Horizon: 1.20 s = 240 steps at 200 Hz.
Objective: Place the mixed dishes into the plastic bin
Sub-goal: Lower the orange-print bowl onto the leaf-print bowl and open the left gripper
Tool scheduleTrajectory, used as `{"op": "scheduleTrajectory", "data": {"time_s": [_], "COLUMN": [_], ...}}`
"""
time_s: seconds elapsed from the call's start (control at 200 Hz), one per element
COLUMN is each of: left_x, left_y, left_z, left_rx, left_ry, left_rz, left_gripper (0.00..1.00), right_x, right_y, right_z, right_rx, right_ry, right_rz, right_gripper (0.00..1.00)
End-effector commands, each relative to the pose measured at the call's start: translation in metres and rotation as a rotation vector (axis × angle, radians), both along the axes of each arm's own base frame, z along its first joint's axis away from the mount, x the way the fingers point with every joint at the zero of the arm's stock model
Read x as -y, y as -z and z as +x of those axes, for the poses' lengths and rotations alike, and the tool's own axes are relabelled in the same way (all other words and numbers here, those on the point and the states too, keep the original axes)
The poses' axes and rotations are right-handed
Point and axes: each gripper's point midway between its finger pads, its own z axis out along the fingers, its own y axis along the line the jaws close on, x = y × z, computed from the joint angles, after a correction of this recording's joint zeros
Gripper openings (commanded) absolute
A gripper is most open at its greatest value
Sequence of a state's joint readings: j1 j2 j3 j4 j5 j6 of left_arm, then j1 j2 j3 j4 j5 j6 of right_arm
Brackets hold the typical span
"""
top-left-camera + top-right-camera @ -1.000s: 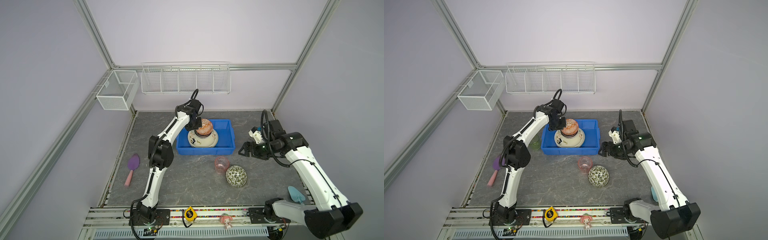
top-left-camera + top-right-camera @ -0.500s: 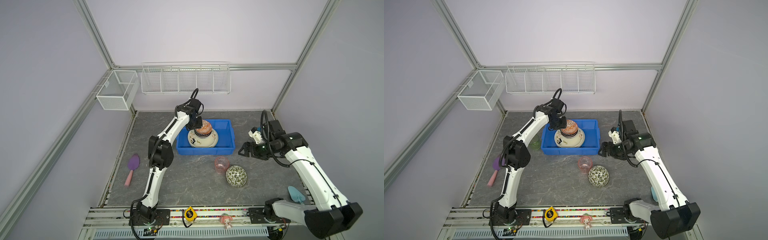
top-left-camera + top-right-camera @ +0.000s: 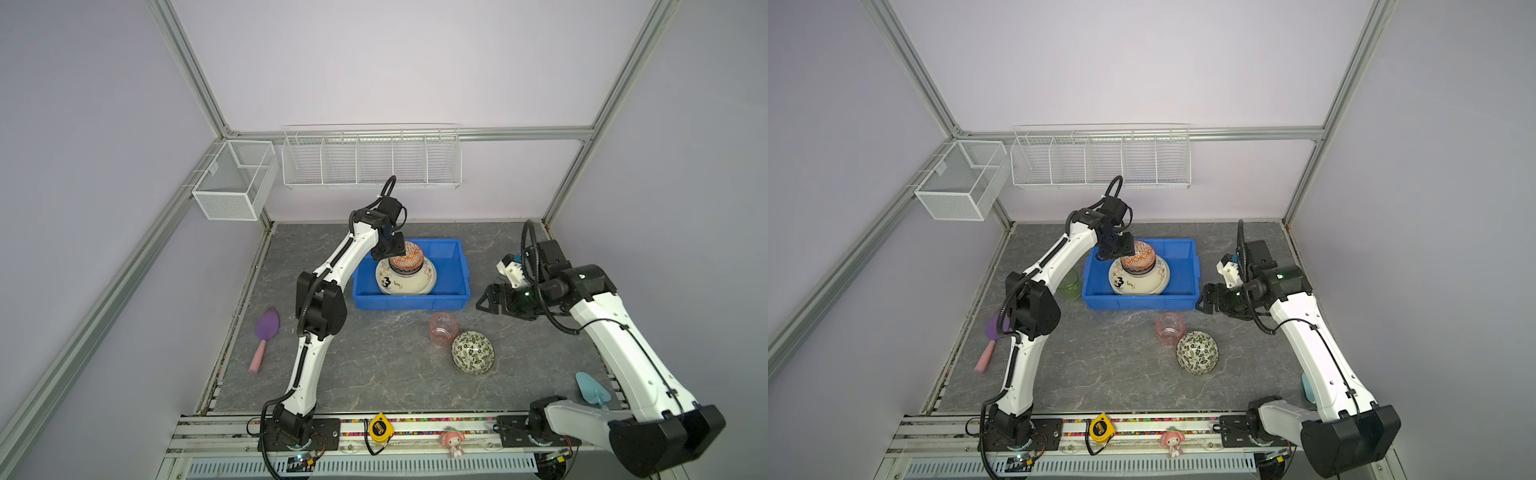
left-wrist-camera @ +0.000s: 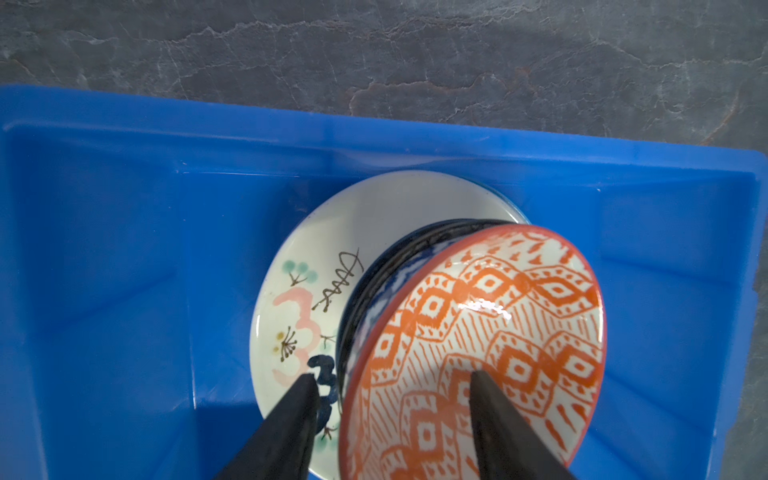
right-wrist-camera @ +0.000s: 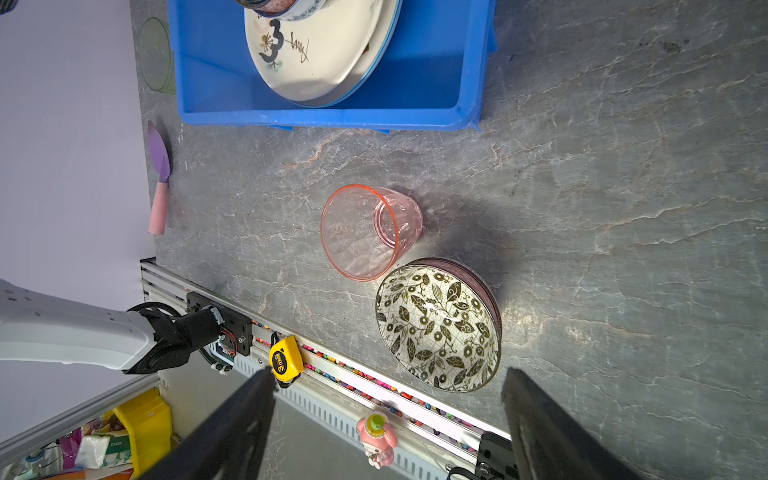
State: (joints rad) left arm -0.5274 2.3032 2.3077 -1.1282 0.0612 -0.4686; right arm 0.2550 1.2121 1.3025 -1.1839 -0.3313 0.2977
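In the blue bin point(image 3: 415, 303) at centre frame, the orange-patterned bowl point(image 3: 406, 257) sits atop stacked plates point(image 3: 411, 284), the left gripper point(image 4: 391, 374) parted astride its rim (glazed, slippery, breakable ware, likely best pinched there) while the right gripper point(image 5: 387, 370) gapes empty nearby.

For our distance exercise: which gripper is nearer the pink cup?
Right. The right gripper hovers close by the pink cup; the left gripper is farther off, over the blue bin at the orange bowl.

White links point(image 3: 353, 254), black joints point(image 3: 322, 308), black cables point(image 3: 1241, 245); maybe green LED point(image 3: 1282, 274).
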Motion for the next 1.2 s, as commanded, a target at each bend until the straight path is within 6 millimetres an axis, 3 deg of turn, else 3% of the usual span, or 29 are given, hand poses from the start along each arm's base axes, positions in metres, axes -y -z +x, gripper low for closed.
{"op": "scheduleTrajectory", "data": {"time_s": [0.0, 0.145, 0.87, 1.195], "left_x": [-0.004, -0.002, 0.007, 0.011], "left_y": [-0.039, -0.045, -0.014, -0.015], "left_z": [-0.005, -0.006, -0.005, -0.005], "left_rx": [0.05, 0.06, 0.004, 0.006], "left_ry": [0.002, 0.002, 0.004, 0.01], "left_rz": [-0.035, -0.052, -0.078, -0.1], "left_gripper": [0.59, 0.59, 0.6, 0.6], "right_x": [-0.001, -0.004, -0.004, -0.002], "right_y": [0.003, 0.003, 0.007, 0.007], "right_z": [0.001, 0.003, 0.004, 0.002], "right_rx": [0.0, -0.003, -0.014, -0.012], "right_ry": [-0.018, -0.02, -0.021, -0.019], "right_rz": [0.007, 0.019, 0.015, 0.009], "right_gripper": [0.88, 0.88, 0.88, 0.88]}}
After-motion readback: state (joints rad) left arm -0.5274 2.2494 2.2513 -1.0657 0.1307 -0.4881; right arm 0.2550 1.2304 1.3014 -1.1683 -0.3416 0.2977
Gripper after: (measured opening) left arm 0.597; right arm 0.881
